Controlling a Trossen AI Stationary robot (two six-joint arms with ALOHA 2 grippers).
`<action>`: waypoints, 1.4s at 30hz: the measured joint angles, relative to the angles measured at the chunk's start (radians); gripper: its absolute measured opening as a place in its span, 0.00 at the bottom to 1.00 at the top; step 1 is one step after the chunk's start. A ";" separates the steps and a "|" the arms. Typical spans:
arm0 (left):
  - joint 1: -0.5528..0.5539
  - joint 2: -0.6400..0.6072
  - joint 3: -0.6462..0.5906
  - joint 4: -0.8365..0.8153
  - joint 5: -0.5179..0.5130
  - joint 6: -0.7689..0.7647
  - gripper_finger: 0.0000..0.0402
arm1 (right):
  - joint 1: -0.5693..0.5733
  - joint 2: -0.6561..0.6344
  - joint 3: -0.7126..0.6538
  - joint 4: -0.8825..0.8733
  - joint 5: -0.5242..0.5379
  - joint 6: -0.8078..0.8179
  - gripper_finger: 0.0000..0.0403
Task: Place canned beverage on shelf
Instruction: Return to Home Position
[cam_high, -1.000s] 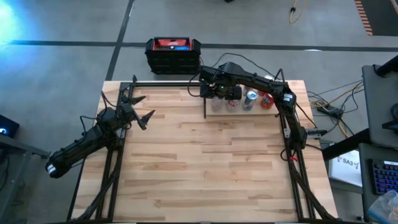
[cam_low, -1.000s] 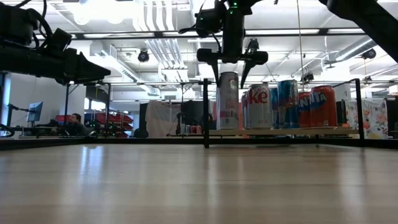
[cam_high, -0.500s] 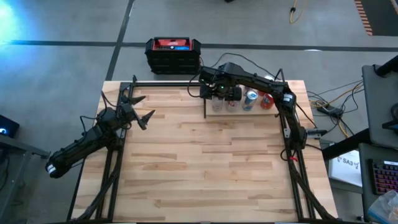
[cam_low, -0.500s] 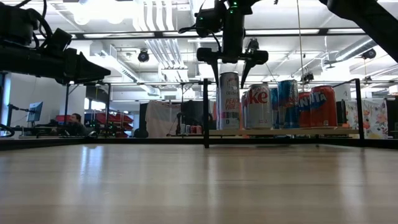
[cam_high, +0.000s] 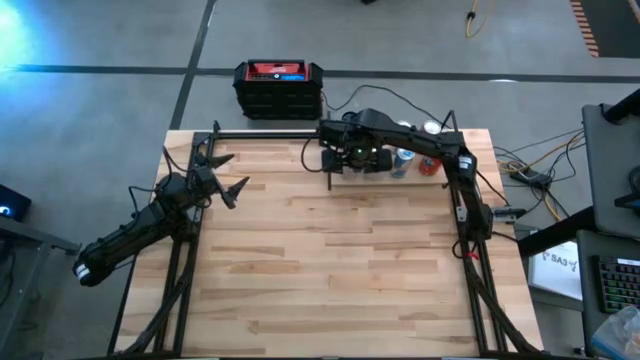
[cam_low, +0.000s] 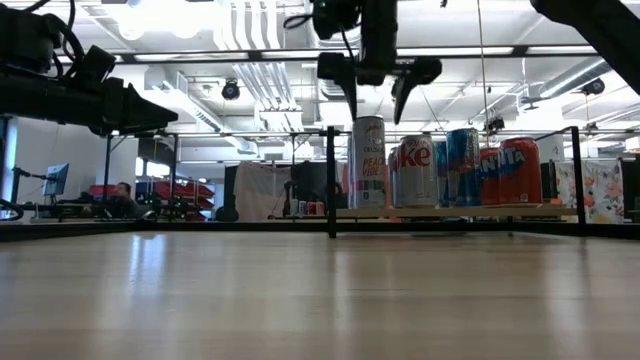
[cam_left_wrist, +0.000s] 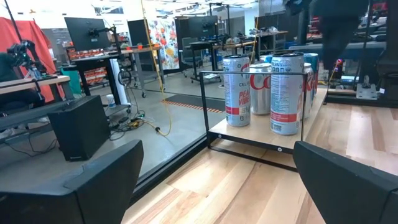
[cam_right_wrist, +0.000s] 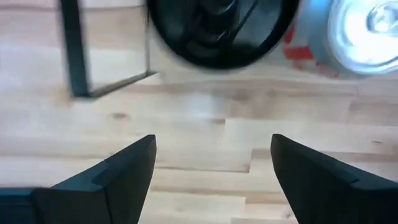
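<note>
Right gripper (cam_low: 377, 92) spread and empty in front of the end of the filled shelf (cam_low: 450, 211); left gripper (cam_high: 228, 176) waits apart.

The right gripper's fingers stand open just in front of the top of a white and pink can (cam_low: 367, 160), with the tips about level with its rim and gripping nothing. That can stands upright at the left end of the shelf, which sits at the back of the desk (cam_high: 350, 270) towards its right side. The left wrist view shows a second white and pink can (cam_left_wrist: 286, 93) next to it. Further along the board come a silver cola can (cam_low: 417, 170), a blue can (cam_low: 462, 165) and a red and blue can (cam_low: 517, 170), all upright and close together. The left gripper hangs with its fingers apart and empty over the desk's left edge. A black box (cam_high: 279, 88) sits on the floor beyond the desk; what it holds cannot be made out.
</note>
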 joint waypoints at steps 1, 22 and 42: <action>0.000 0.000 0.000 0.000 0.000 0.000 0.99 | 0.008 -0.006 0.001 0.003 0.000 0.001 0.75; 0.000 0.000 0.000 0.000 0.000 0.000 0.99 | 0.261 -0.101 -0.029 0.001 0.035 -0.082 0.75; 0.000 0.000 0.000 0.000 0.000 0.000 0.99 | 0.536 -0.577 -0.498 0.397 0.486 -0.057 0.75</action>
